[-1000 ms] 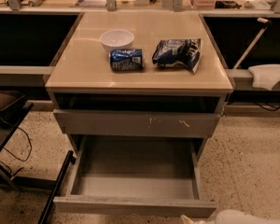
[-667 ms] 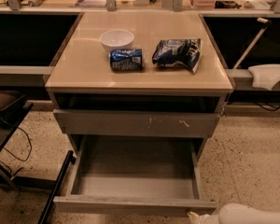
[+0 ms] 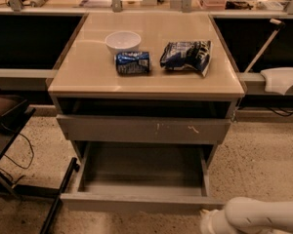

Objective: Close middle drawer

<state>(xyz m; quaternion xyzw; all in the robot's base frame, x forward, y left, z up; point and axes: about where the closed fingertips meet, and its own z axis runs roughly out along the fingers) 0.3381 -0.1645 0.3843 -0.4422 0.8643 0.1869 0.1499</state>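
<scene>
The middle drawer [image 3: 141, 172] is pulled far out of the cabinet, showing its grey inside. Its plain front [image 3: 136, 202] faces me near the bottom of the camera view. Above it is the grey drawer front with pale scratch marks [image 3: 144, 129], standing a little out from the cabinet. My white arm [image 3: 263, 216] comes in from the lower right. My gripper [image 3: 208, 218] is at its left end, right by the right corner of the middle drawer's front. The bottommost drawer is out of view.
On the beige cabinet top [image 3: 88, 72] stand a white bowl [image 3: 122, 40], a blue can on its side [image 3: 133, 62] and a dark blue chip bag [image 3: 186, 55]. A black chair frame [image 3: 19, 150] stands at the left, and a white object [image 3: 282, 79] at the right.
My arm has come further into view from the lower right, moving left and up toward the right corner of the middle drawer's front. The middle drawer has moved a little back into the cabinet.
</scene>
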